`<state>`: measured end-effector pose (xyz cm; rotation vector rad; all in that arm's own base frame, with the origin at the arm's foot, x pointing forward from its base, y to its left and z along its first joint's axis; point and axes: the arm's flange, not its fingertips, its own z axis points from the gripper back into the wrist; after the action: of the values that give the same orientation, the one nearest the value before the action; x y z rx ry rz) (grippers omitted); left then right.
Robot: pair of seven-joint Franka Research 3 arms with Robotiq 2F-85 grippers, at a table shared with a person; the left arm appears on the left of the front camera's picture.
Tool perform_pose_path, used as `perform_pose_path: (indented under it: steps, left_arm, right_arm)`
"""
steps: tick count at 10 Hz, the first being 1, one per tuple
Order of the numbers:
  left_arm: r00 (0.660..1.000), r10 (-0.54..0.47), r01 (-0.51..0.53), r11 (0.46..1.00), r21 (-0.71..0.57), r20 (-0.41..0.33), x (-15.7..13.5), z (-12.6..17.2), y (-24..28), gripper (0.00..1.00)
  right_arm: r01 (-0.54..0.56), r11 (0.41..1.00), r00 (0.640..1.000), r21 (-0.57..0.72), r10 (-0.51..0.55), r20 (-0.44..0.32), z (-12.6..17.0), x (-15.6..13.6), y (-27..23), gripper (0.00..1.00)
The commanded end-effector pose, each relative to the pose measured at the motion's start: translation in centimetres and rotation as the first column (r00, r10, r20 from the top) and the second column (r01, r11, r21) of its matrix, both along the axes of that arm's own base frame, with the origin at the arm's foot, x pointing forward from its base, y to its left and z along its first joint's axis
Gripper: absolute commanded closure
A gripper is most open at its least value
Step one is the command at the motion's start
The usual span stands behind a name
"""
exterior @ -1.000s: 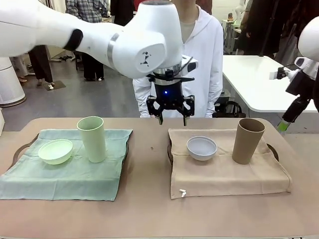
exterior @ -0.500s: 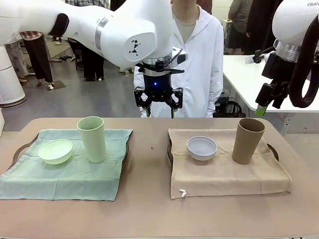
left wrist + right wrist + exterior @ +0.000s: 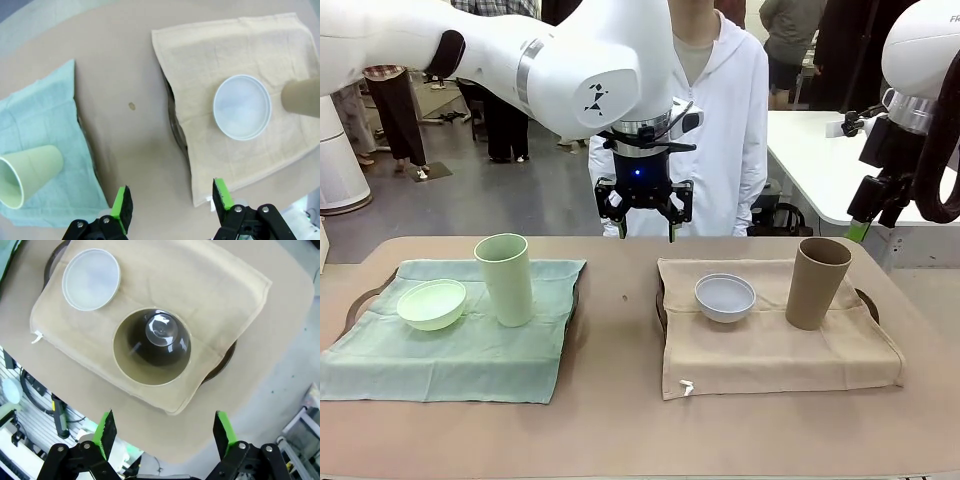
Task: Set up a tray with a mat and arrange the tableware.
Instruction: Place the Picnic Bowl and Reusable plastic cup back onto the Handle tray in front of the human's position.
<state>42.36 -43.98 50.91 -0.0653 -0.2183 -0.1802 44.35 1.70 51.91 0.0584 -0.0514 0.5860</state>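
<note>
On the left, a pale green bowl [image 3: 431, 303] and a tall pale green cup [image 3: 504, 279] stand on a green mat [image 3: 450, 350] laid over a tray. On the right, a beige mat [image 3: 770, 350] over a dark tray [image 3: 660, 300] carries a white bowl [image 3: 725, 297] and a tan cup [image 3: 817, 282]. My left gripper [image 3: 644, 228] hangs open and empty high over the table's far middle. Its wrist view looks down on the white bowl [image 3: 242, 107] and the green cup [image 3: 30, 175]. My right gripper [image 3: 865, 228] is open above the tan cup [image 3: 130, 357], which stands upright beside the white bowl [image 3: 91, 278].
A person in a white coat [image 3: 720, 120] stands at the far edge of the table, behind my left gripper. A bare strip of brown tabletop [image 3: 615, 330] runs between the two mats. A white table [image 3: 830, 170] stands beyond the right side.
My left gripper has shifted a little to the left, still open. My right arm has swung in from the right edge and higher, bringing its gripper nearer the tan cup. The tableware has not moved.
</note>
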Motion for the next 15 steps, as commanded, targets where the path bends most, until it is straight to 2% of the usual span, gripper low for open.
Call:
perform_pose_path:
  steps: [1, 10, 12, 13, 15]
  left_arm:
    - [1.000, -0.007, 0.007, 1.000, -0.006, 0.005, 0.3, 0.1, 0.2, 0.16]
    - [1.000, 0.002, -0.002, 1.000, -0.001, 0.000, 0.1, 0.0, 0.1, 0.16]
    - [0.997, 0.058, -0.060, 0.998, -0.036, -0.043, 1.0, 1.9, 7.9, 0.16]
    - [0.993, 0.050, -0.052, 0.999, -0.012, -0.105, 1.6, 2.4, 12.6, 0.16]
    - [0.981, 0.089, -0.079, 0.995, 0.058, -0.175, 2.7, 2.4, 19.5, 0.16]
  right_arm:
    - [-0.020, 1.000, 1.000, -0.015, 0.020, -0.002, -0.2, 0.0, 0.2, 0.00]
    - [-0.008, 1.000, 1.000, 0.000, 0.008, 0.000, 0.0, 0.0, 0.3, 0.00]
    - [0.098, 0.995, 0.995, -0.001, -0.098, 0.008, 0.8, -2.2, -3.0, 0.00]
    - [0.135, 0.991, 0.991, 0.010, -0.135, 0.006, 1.0, -2.9, -4.5, 0.00]
    - [0.159, 0.987, 0.987, 0.009, -0.159, -0.007, 0.6, -4.3, -5.8, 0.00]
